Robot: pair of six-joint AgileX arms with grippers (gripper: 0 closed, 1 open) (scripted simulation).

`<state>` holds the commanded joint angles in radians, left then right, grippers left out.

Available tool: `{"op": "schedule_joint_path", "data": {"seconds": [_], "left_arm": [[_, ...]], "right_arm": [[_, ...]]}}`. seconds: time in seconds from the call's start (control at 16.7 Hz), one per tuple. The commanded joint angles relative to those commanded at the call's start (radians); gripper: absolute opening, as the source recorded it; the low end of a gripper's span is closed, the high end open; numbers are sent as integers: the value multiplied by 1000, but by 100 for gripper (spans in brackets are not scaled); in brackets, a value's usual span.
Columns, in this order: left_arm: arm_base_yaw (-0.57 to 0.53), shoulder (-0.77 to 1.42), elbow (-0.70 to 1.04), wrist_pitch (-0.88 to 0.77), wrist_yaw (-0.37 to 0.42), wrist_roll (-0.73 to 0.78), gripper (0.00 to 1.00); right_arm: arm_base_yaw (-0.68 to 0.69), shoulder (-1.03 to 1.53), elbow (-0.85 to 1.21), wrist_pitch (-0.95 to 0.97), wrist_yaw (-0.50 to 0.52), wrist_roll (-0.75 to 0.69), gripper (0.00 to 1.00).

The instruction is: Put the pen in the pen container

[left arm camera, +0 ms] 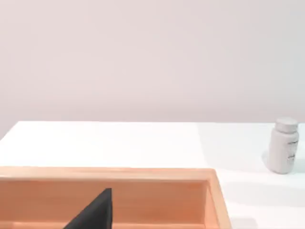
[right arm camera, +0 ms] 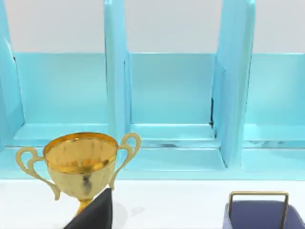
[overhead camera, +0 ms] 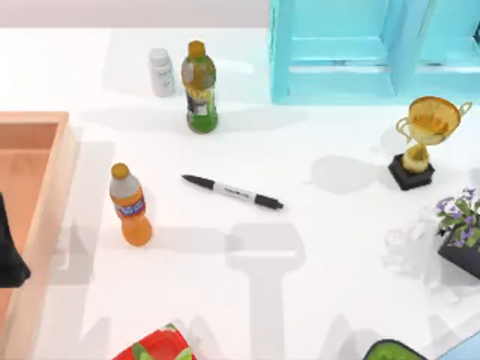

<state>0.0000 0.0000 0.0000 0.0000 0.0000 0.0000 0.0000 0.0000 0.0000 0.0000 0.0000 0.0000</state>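
The pen (overhead camera: 232, 192) lies flat near the middle of the white table, with a white barrel and black ends, slanting from upper left to lower right. A light-blue container with upright dividers (overhead camera: 352, 52) (right arm camera: 171, 95) stands at the back right. An open wooden box (overhead camera: 34, 217) (left arm camera: 143, 183) sits at the left edge. I cannot tell which of the two is the pen container. My left gripper (overhead camera: 9, 255) (left arm camera: 93, 213) hangs over the wooden box, far from the pen. My right gripper (right arm camera: 94, 213) shows as a dark wedge facing the light-blue container.
An orange bottle (overhead camera: 131, 206) stands left of the pen. A green bottle (overhead camera: 199, 88) and white pill bottle (overhead camera: 161, 72) (left arm camera: 284, 145) stand behind it. At the right are a gold trophy (overhead camera: 424, 139) (right arm camera: 81, 160), a potted plant (overhead camera: 461, 225) and a dark blue basket (right arm camera: 259, 214).
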Motion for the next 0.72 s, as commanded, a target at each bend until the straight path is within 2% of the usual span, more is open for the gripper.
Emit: {"op": "schedule_joint_path", "data": {"seconds": [0.36,0.72], "left_arm": [[0,0,0,0,0,0,100],[0,0,0,0,0,0,100]], "right_arm": [[31,93,90,-51,4,-17,100],[151,485,479,-262,32,-87,100]]}}
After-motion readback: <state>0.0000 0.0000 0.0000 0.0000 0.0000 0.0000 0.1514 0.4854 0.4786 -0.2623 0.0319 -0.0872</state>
